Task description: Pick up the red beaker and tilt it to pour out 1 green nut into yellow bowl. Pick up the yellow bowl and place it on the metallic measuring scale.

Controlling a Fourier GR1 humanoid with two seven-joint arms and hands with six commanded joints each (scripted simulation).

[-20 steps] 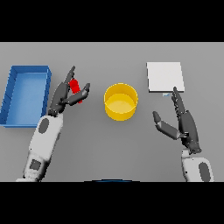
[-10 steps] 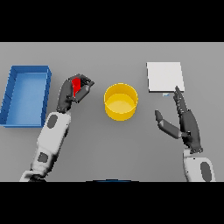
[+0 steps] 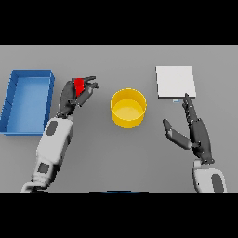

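Observation:
My left hand [image 3: 74,95] is curled round the red beaker [image 3: 79,85], which shows between its fingers and thumb, left of the yellow bowl [image 3: 128,108]. The beaker appears lifted and tilted; any nut inside it is hidden. The bowl stands upright in the middle of the table and looks to hold nothing. The metallic measuring scale [image 3: 175,82], a pale square plate, lies at the back right. My right hand [image 3: 195,132] hovers open, fingers straight, just in front of the scale and to the right of the bowl.
A blue rectangular bin [image 3: 29,100] sits at the left edge, close beside my left arm. Bare grey table lies between the bowl and each hand.
My left hand has closed round the red beaker and raised it. The right hand, bowl and scale have stayed put.

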